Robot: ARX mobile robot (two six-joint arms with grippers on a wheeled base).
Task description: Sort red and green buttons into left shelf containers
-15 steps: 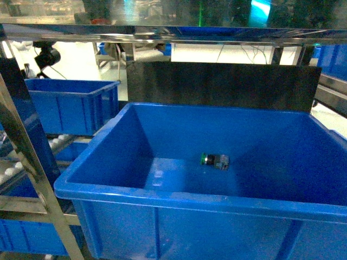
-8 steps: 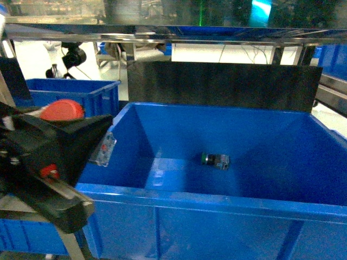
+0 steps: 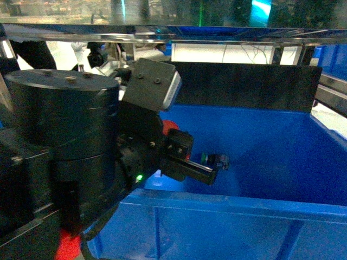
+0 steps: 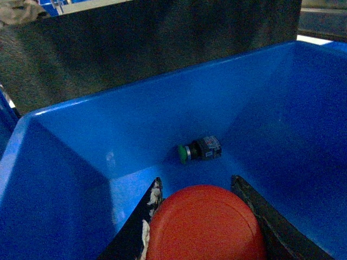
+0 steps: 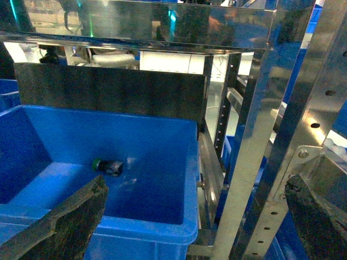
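the left gripper (image 4: 203, 216) clamps the red button (image 4: 205, 225) between its fingers above the blue bin (image 4: 81, 135), where the green button (image 4: 199, 150) lies on the floor, while the right gripper (image 5: 195, 216) hangs wide apart beside the shelf (image 5: 260, 135).

You have two buttons in sight: one green button (image 4: 198, 150) and one red button (image 4: 204, 223). One blue bin (image 3: 282, 208) shows clearly; a second sits behind the arm.
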